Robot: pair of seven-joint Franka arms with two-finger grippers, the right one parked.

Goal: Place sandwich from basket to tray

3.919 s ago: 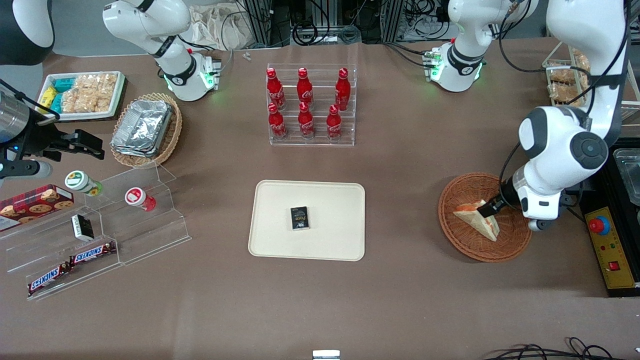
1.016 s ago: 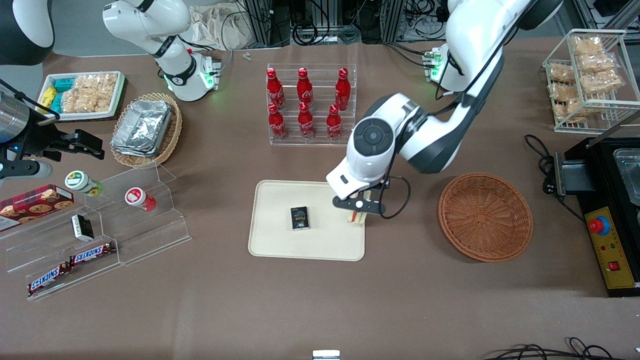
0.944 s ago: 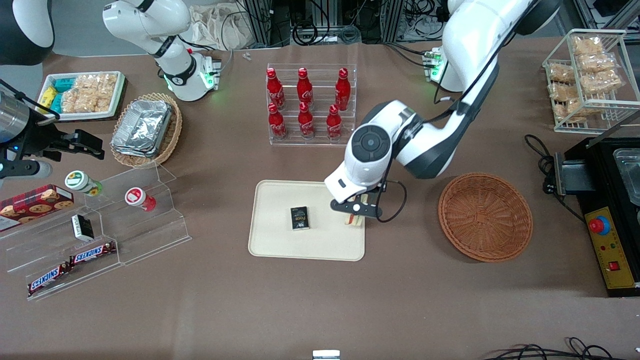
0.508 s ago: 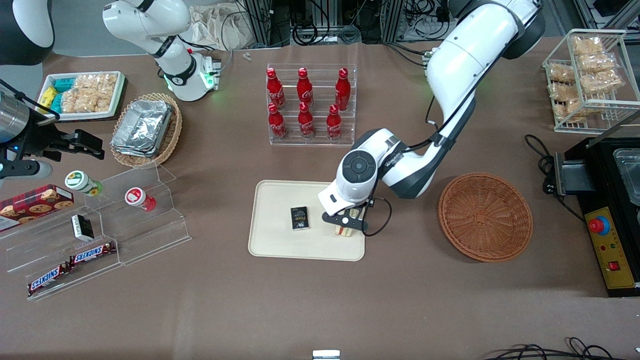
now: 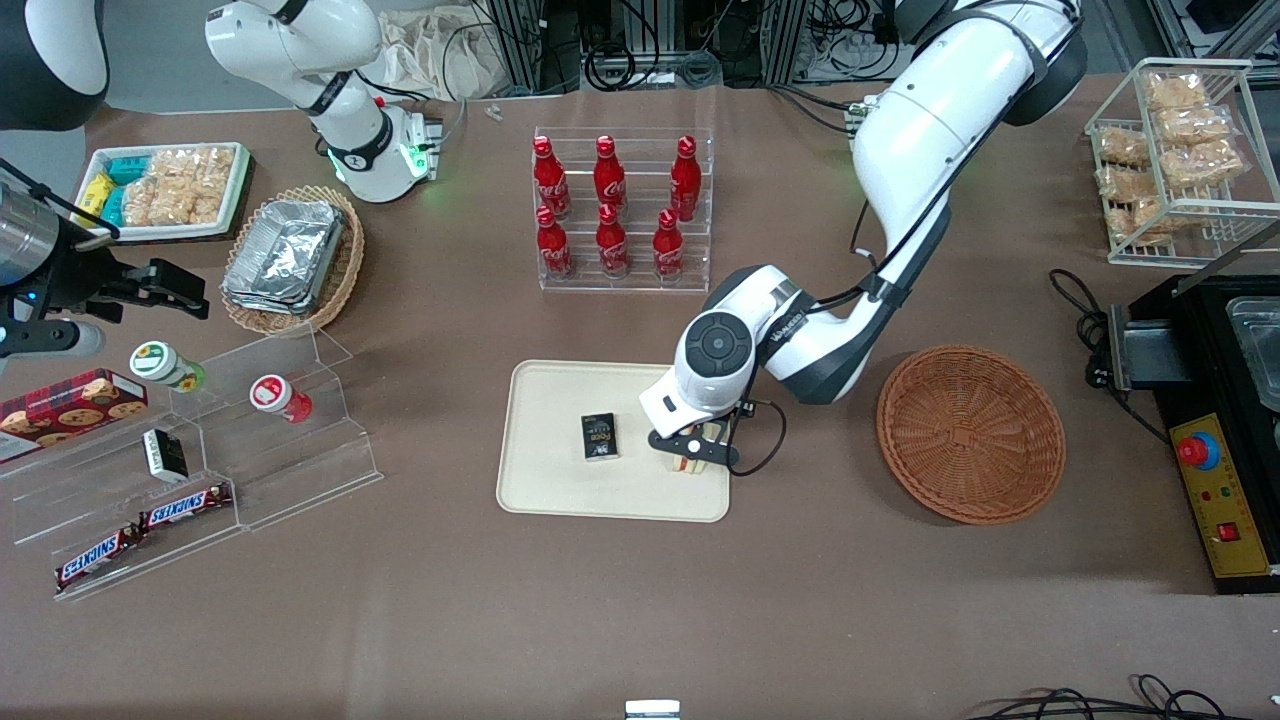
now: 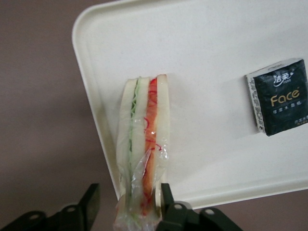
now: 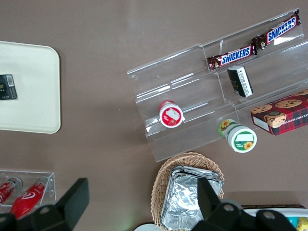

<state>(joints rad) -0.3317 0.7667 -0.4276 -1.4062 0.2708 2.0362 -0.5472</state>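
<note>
The sandwich [image 6: 144,130], wrapped in clear film, stands on its edge on the cream tray [image 6: 207,72], close to the rim that faces the basket. My left gripper [image 6: 127,192] straddles its upper end and is open: one finger [image 6: 167,195] touches the bread, the other finger [image 6: 90,199] stands clear of it. From the front, the gripper [image 5: 692,455] hangs low over the tray [image 5: 560,480] with the sandwich [image 5: 688,464] mostly hidden under it. The reddish-brown wicker basket [image 5: 970,432] holds nothing and lies toward the working arm's end.
A black tissue packet [image 5: 599,436] lies mid-tray beside the sandwich. A clear rack of red cola bottles [image 5: 620,210] stands farther from the camera than the tray. A wire rack of snacks [image 5: 1175,150] and a control box [image 5: 1215,480] are at the working arm's end.
The arm carried the sandwich out of the basket to the tray. Over the last second it lowered and shifted slightly toward the camera, setting the sandwich down on the tray.
</note>
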